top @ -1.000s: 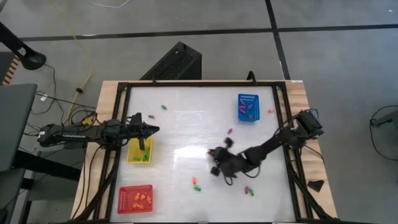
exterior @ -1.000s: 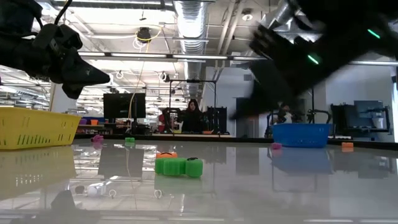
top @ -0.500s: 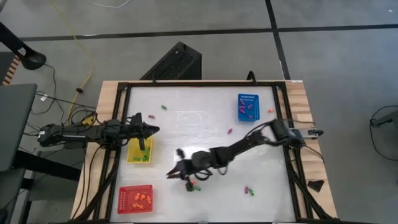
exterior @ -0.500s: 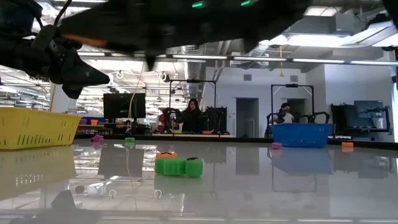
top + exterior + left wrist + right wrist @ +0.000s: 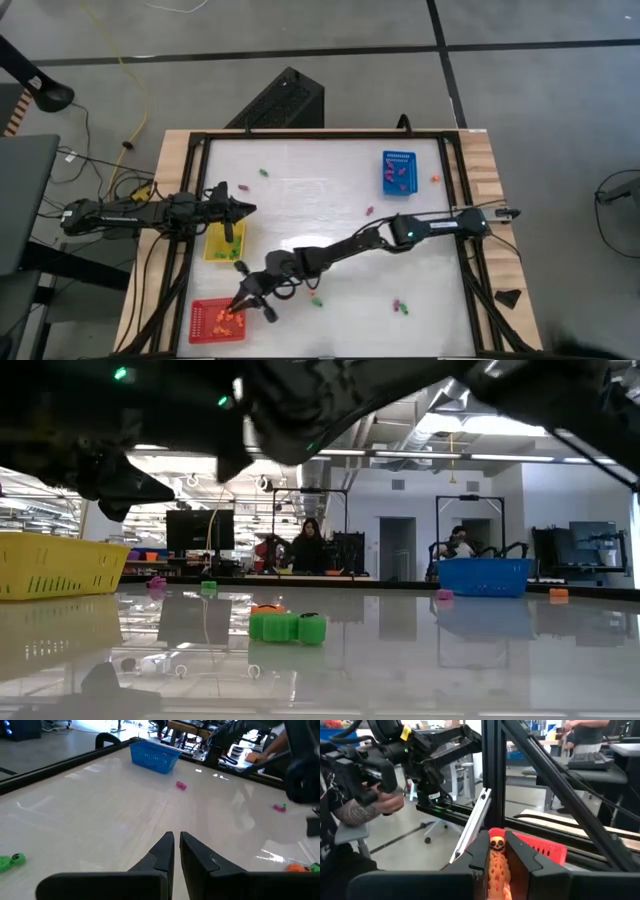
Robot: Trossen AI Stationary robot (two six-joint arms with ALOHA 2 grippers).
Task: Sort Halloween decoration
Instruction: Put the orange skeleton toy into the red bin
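Note:
My right arm reaches across the table to the near left corner. Its gripper (image 5: pixel 242 302) is over the far right edge of the red tray (image 5: pixel 217 320) and is shut on an orange decoration piece (image 5: pixel 496 860). The left gripper (image 5: pixel 247 208) hovers shut and empty over the yellow tray (image 5: pixel 224 243); in its wrist view the fingertips (image 5: pixel 176 845) nearly touch. Loose pieces lie on the table: green (image 5: pixel 264 172), purple (image 5: pixel 369 211), orange (image 5: pixel 436 179), a green and orange pair (image 5: pixel 315 298), and a purple and green pair (image 5: pixel 401 306). Orange pieces lie in the red tray. My right gripper pinches the orange piece between its two fingers (image 5: pixel 520 857). The piece lies along the fingers, and its small face end (image 5: pixel 496 842) pokes out at the fingertips. It is lifted clear, above the red tray (image 5: pixel 547 851). The fingers slant toward the table's near left corner.
The blue tray (image 5: pixel 398 172) sits at the far right with purple pieces inside. The black frame rail (image 5: pixel 186 290) runs along the left edge beside the red tray. A person's tattooed arm (image 5: pixel 365 810) shows beyond the table's left side. Bare tabletop lies in the middle.
My right arm has swung from the table's middle toward the near left corner, stretching out long, and its gripper has come over the red tray. The left arm and the loose pieces have kept still.

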